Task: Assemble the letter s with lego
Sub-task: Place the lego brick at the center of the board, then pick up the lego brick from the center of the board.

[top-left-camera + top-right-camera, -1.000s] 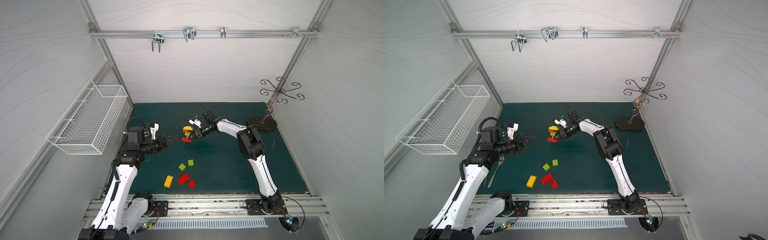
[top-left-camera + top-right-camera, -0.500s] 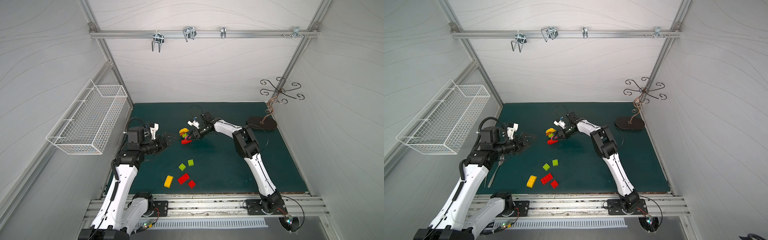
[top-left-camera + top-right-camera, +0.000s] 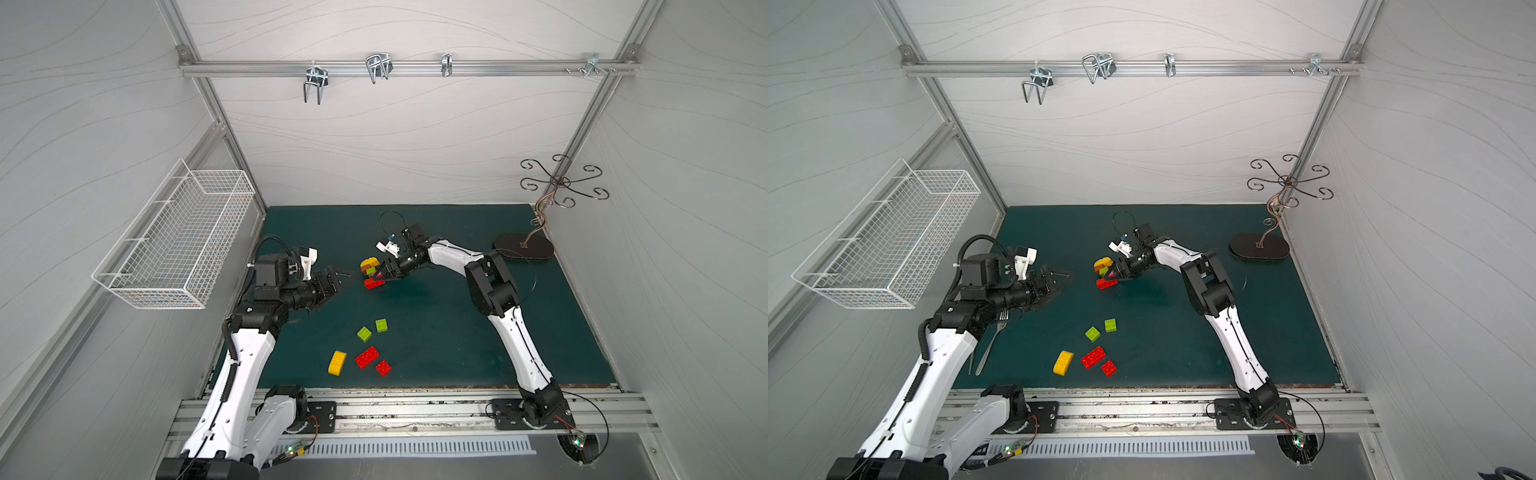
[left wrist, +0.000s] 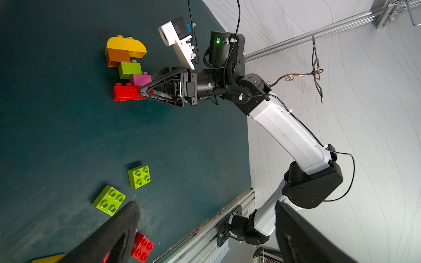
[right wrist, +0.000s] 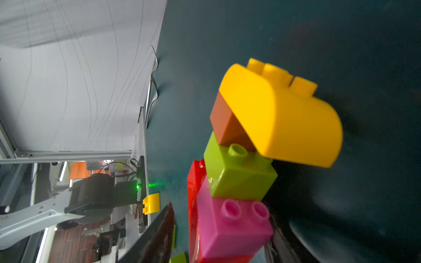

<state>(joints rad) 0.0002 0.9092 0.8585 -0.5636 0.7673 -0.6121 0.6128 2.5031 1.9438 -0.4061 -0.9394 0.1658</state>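
Observation:
A lego stack (image 3: 371, 271) stands on the green mat: a red oblong at the bottom, then pink, lime green, orange-brown and a yellow round-topped brick. My right gripper (image 3: 382, 277) is at its base, open. In the right wrist view the stack (image 5: 239, 173) sits between the jaws, with mat showing between one finger (image 5: 157, 230) and the red brick. My left gripper (image 3: 340, 279) hovers open just left of the stack and holds nothing. Near the front lie two lime green squares (image 3: 364, 333) (image 3: 381, 325), a yellow brick (image 3: 337, 363), a red oblong (image 3: 367, 357) and a red square (image 3: 383, 368).
A white wire basket (image 3: 178, 237) hangs on the left wall. A metal hook stand (image 3: 523, 246) sits at the mat's back right. A fork (image 3: 992, 345) lies by the left arm. The aluminium rail (image 3: 415, 409) runs along the front edge.
My right gripper's jaws have spread apart from the stack's base, and the arm and stack have shifted slightly left. The left arm has stayed put.

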